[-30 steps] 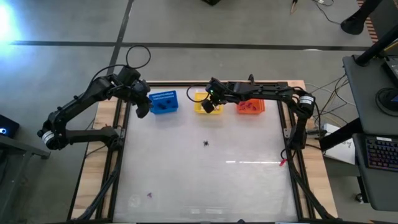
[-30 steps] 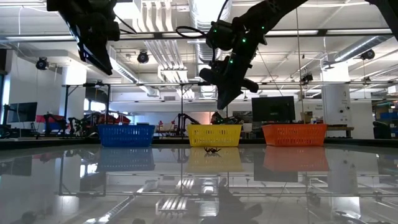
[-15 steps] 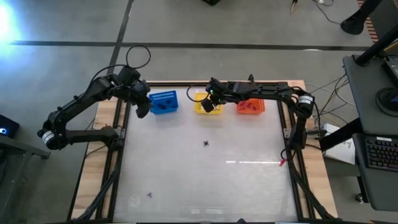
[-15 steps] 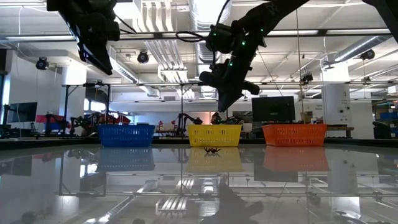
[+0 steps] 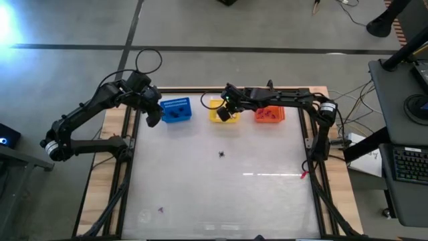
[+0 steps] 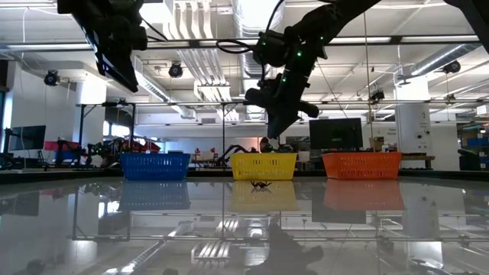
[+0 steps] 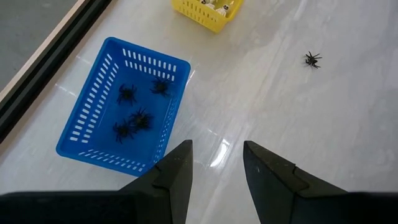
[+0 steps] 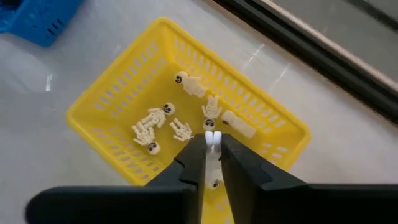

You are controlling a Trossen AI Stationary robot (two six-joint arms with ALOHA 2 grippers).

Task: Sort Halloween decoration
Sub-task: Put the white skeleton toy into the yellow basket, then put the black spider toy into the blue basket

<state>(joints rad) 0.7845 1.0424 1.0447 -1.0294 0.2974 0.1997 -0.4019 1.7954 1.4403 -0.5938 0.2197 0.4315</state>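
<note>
The decoration is tiny trinkets. One black spider [image 5: 221, 154] lies on the table's middle, also seen in the left wrist view [image 7: 313, 60]. A purple piece [image 5: 160, 209] lies near the near-left corner. Several black spiders [image 7: 138, 118] lie in the blue basket [image 5: 176, 110], and whitish skeletons [image 8: 152, 118] in the yellow basket [image 5: 221, 112]. My right gripper [image 8: 212, 138] hangs above the yellow basket, shut on a whitish piece. My left gripper [image 7: 217, 144] is open, raised beside the blue basket. My right gripper pinches a small whitish piece [image 8: 212, 149] between its two fingers, which point down from above. The piece is lifted clear, over the yellow basket's inside. The fingers cover most of it, so I cannot tell which part they have.
An orange basket [image 5: 269, 115] stands right of the yellow one; all three baskets line the table's far edge. The glossy white table top [image 5: 267, 194] spreads toward the near side. A small red thing [image 5: 304, 175] lies at the right edge.
My right gripper has stayed above the yellow basket, still shut on the whitish piece. Nothing on the table has moved.
</note>
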